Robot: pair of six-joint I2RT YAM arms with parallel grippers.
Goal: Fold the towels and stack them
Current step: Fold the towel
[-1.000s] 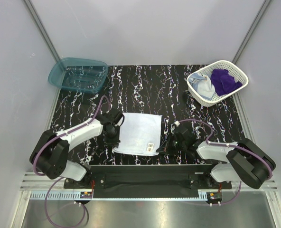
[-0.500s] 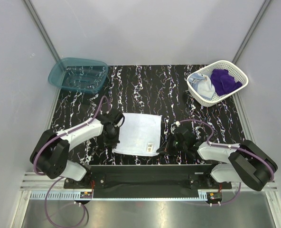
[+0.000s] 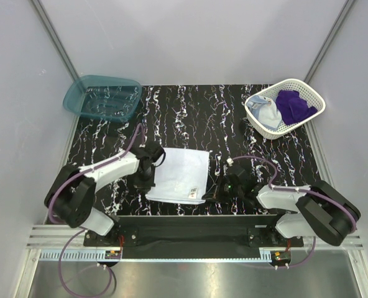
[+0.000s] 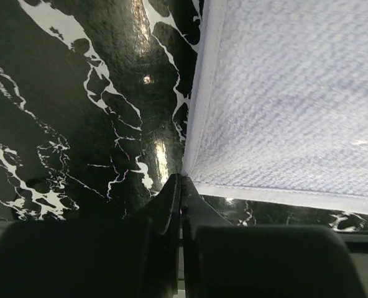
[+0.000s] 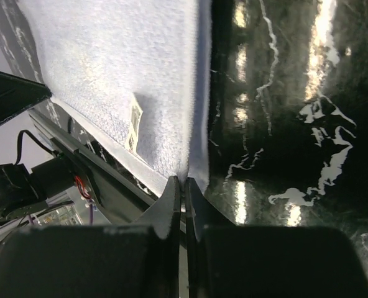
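A white towel (image 3: 179, 174) lies spread flat on the black marbled table (image 3: 190, 112), a small label near its front right corner. My left gripper (image 3: 148, 186) is shut on the towel's near left corner (image 4: 190, 171). At the near right corner (image 5: 190, 167), my right gripper (image 3: 210, 197) is also shut on the white towel, with the hem pinched between its fingertips. A purple towel (image 3: 294, 104) and a light blue towel (image 3: 268, 114) lie bunched in the white mesh basket (image 3: 308, 90) at the back right.
A teal translucent bin (image 3: 101, 97) stands at the back left corner of the table. Grey walls close in the sides and back. The arms' bases and a black rail (image 3: 190, 226) run along the near edge.
My left gripper has closed on the white towel's near left corner. The towel's front edge has shifted slightly left and both arms have edged inward.
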